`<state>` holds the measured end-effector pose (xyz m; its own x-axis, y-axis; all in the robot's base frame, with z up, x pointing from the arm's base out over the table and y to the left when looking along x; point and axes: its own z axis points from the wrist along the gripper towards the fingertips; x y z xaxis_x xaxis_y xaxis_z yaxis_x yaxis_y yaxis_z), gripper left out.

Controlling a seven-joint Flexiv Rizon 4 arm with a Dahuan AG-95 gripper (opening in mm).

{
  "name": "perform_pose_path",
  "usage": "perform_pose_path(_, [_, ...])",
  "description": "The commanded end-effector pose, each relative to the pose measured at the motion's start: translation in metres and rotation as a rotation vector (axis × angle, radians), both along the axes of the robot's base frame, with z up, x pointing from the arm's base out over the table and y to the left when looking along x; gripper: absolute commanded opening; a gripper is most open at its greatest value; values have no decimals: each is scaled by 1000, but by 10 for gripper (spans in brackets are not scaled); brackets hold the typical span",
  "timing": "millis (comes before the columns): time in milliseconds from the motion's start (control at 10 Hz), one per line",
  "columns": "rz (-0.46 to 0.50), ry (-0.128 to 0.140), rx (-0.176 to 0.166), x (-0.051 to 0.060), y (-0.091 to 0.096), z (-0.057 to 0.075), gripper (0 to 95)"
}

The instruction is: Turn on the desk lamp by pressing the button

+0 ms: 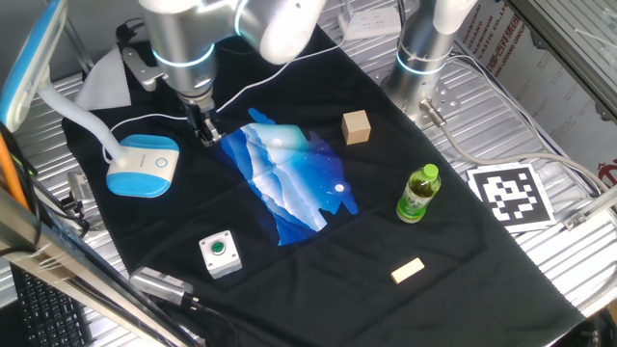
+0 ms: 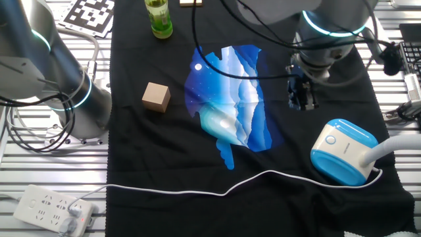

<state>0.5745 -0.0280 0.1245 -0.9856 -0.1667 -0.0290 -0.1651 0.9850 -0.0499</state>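
The desk lamp's light-blue and white base (image 1: pixel 142 166) lies on the black cloth at the left; in the other fixed view the base (image 2: pixel 343 151) is at the lower right. Its thick white neck (image 1: pixel 79 120) bends up and off to the left. The button (image 1: pixel 160 162) is a tiny pale ring on the white top face, also seen in the other fixed view (image 2: pixel 331 139). My gripper (image 1: pixel 206 135) hangs well above the cloth, a short way right of the base and apart from it; in the other fixed view the gripper (image 2: pixel 302 99) is above the base. The gap between its dark fingers does not show.
A blue-and-white patterned sheet (image 1: pixel 289 178) lies mid-cloth. A green push-button on a white box (image 1: pixel 220 253), a wooden cube (image 1: pixel 356 126), a green bottle (image 1: pixel 418 193) and a small wooden block (image 1: pixel 408 271) stand around it. A white cable (image 2: pixel 197 191) runs to a power strip (image 2: pixel 49 212). A second arm's base (image 1: pixel 422 63) stands behind.
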Motion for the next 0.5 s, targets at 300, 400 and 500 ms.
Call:
perform_pose_path(300, [6, -4, 1, 14, -7, -7, 0])
perform_pose_path(400, [7, -3, 0, 17, -8, -8, 0])
perform_pose_path(500, [9, -3, -1, 18, -10, -10, 0])
